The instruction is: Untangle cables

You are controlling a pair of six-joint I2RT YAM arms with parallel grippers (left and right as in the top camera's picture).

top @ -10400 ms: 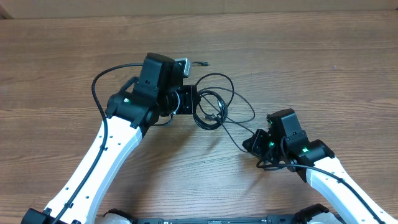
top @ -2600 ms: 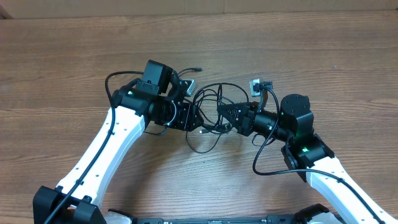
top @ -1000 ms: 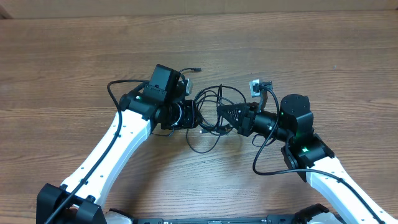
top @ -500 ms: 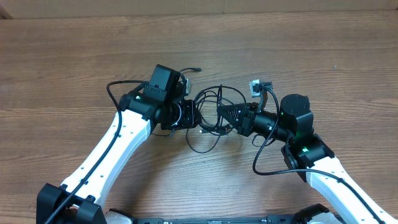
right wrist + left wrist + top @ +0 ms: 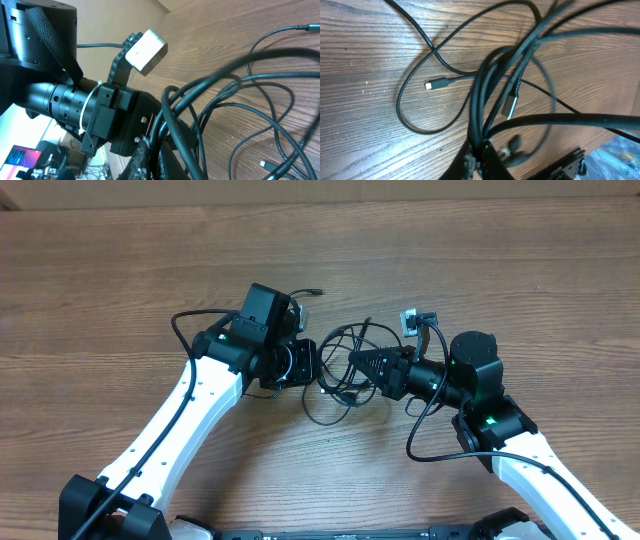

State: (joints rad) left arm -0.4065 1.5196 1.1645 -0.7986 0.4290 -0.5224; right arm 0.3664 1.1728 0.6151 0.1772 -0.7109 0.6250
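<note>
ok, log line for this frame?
phase: untangling | left gripper: shut on cables | right gripper: shut on cables | cables: tangled between grippers | loose plug: on table

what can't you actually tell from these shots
- Overhead: where the cables cross, partly hidden by the left gripper and right gripper.
- Left wrist: nearest strands blurred; several run off the top and right edges.
- Right wrist: plug too small to identify.
- Any view: how many cables; they overlap.
</note>
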